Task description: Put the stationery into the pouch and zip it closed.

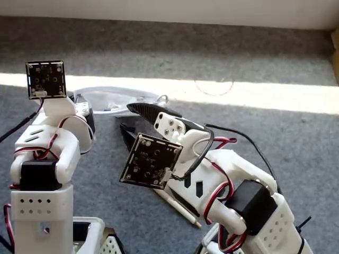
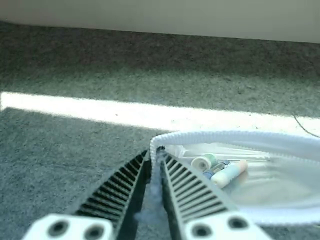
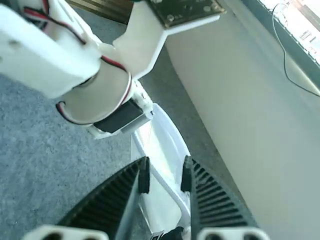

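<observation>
In the high view we see a grey carpet (image 1: pixel 265 63) crossed by a bright strip of sunlight (image 1: pixel 275 95). The clear pouch (image 1: pixel 124 99) lies flat at the near edge of that strip, and its white zip runs along its length. The left arm (image 1: pixel 50 148) stands at one end of the pouch. The right gripper (image 1: pixel 124 116) is at the other end with its two black fingers spread apart, one over the pouch's near edge and one on the carpet side. A white pen (image 1: pixel 177 207) lies on the carpet under the right arm's wrist, well apart from the pouch.

In the left wrist view, the left gripper (image 2: pixel 155 156) is pressed together on the corner of the pouch (image 2: pixel 280 185), pinching the end of the zip (image 2: pixel 225 136) between its ribbed fingers. The pouch mouth stands open beyond the fingertips. Inside we see a stick with a round white cap (image 2: pixel 204 161), and just beside it a pale tube (image 2: pixel 229 173) with a pinkish end. A darker, thin item lies between them, and we cannot tell what it is.

In the right wrist view, the right gripper (image 3: pixel 165 174) is spread, with one finger on each side of the pouch's white rim (image 3: pixel 159 181). There is a gap on both sides, and we cannot tell whether either pad touches the rim. The pouch (image 3: pixel 167 142) stretches away towards the left arm (image 3: pixel 95 95), which is at its far end. A pale wall (image 3: pixel 250 125) rises alongside.
</observation>
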Robot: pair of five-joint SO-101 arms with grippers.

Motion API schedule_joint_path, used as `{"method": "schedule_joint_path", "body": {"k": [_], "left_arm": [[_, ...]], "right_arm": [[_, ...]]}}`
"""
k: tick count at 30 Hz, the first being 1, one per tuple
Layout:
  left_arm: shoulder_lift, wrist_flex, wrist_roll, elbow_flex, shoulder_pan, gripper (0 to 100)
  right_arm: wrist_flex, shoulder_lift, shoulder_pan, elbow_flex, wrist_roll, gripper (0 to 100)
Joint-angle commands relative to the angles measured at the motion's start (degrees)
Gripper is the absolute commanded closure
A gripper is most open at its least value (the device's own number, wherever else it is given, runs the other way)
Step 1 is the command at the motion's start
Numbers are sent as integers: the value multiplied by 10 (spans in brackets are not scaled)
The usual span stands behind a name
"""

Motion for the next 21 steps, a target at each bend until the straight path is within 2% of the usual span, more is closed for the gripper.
{"method": "schedule_joint_path", "body": {"k": [1, 12, 17, 21], "left_arm": [[20, -1, 0, 32, -6, 989], [20, -1, 0, 32, -6, 989], [20, -1, 0, 32, -6, 989], [20, -1, 0, 32, -6, 989]], "right_arm": [[38, 2, 7, -30, 1, 890], [124, 2, 7, -27, -113, 890], [130, -3, 3, 40, -122, 890], [103, -3, 4, 114, -159, 890]]}}
